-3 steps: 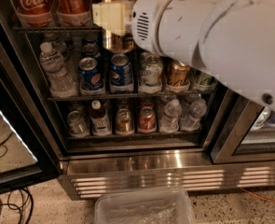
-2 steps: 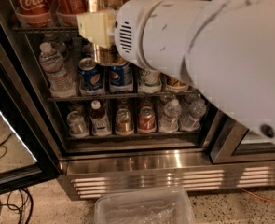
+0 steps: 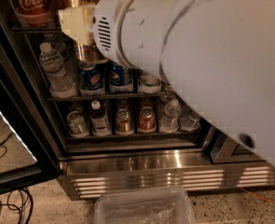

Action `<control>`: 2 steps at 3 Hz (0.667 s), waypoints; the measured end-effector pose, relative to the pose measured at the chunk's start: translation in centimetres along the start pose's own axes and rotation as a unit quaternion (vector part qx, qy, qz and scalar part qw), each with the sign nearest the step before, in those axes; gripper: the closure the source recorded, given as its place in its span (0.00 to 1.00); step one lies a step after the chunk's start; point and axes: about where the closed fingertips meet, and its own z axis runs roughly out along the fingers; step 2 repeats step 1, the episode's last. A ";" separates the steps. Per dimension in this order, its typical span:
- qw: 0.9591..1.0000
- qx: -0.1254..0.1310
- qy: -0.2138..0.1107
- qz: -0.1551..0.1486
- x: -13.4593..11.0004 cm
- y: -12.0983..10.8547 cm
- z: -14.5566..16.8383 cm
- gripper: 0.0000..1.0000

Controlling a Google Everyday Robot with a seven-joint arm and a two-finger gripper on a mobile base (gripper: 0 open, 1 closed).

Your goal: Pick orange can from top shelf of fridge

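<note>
Tool point(image 3: 77, 24): cream block at the tip of the white arm point(image 3: 207, 55), upper left, up against the can point(image 3: 89, 53). It has hold of the can; how far open it is cannot be told, as the arm hides that side.

Can: amber-gold, upright. Its top shows above the tool and its lower body below. It sits at the left part of the shelf point(image 3: 34, 29), just right of the red cola can point(image 3: 32, 3). Its base appears lower than the rack's front edge, so it is likely in front of the shelf rather than seated on it.

Fridge point(image 3: 174, 174): blue cans point(image 3: 91, 77) and a water bottle point(image 3: 53, 71) on the rack below.

Step in hand, as judged: withdrawal. Keep the can upright and draw it straight toward the near side. Stay clear of the cola can and the rack edge, and do not dip onto the blue cans.
</note>
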 end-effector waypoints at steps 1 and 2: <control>1.000 0.000 0.000 0.000 0.0 0.0 0.0 1.00; 1.000 0.000 0.000 0.000 0.0 0.0 0.0 1.00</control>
